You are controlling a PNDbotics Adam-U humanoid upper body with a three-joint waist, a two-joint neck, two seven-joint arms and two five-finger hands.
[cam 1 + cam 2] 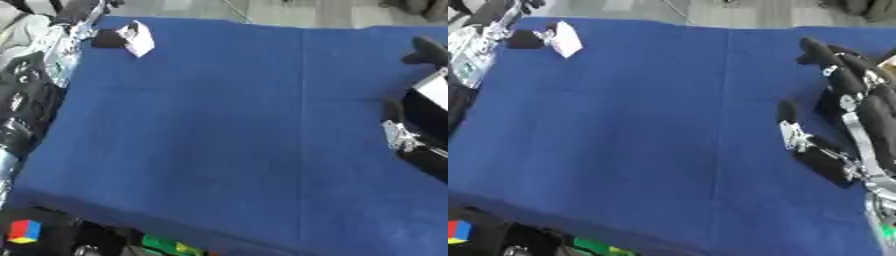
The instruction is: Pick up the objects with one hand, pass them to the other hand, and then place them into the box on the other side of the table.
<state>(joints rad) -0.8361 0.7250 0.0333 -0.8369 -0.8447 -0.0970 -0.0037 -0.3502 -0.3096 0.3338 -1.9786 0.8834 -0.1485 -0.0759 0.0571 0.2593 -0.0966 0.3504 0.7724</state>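
The right robot hand point(846, 100) was seen at the right side of the blue-covered counter point(649, 130), resting above the cloth with its black fingers point(820, 52) spread and fairly straight and the thumb point(787, 112) held apart, pointing toward the far edge; nothing was held in it. Far to the left of that robot hand, near the far left corner of the counter, a small white card-like object point(137, 38) was seen tilted on the cloth, with a black finger of the left robot hand touching its left side. The left robot hand was seen at the far left corner of the counter, its silver frame in view and a black finger stretched out to the white object. Well away from the right robot hand, below the near left edge of the counter, a small cube point(24, 231) coloured red, blue and yellow was seen, with green and yellow pieces point(171, 246) lying further right of it
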